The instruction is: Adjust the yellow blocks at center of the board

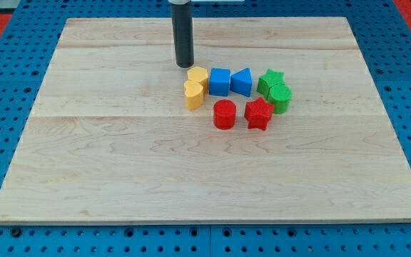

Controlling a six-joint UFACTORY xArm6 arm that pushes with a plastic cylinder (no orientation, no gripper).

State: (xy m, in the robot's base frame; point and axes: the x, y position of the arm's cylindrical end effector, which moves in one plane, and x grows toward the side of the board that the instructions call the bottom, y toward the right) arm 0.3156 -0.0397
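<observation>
Two yellow blocks sit touching near the board's middle: one yellow block [198,76] toward the view's top and a yellow heart-like block [193,93] just below it. My tip [185,66] stands just above and slightly left of the upper yellow block, very close to it; I cannot tell if they touch. A blue cube [220,81] touches the yellow blocks on their right.
A blue wedge-like block [242,81] sits right of the blue cube. A green star [270,80] and a green cylinder [280,98] lie further right. A red cylinder [225,114] and a red star [259,113] lie below them. The wooden board [120,178] lies on a blue pegboard.
</observation>
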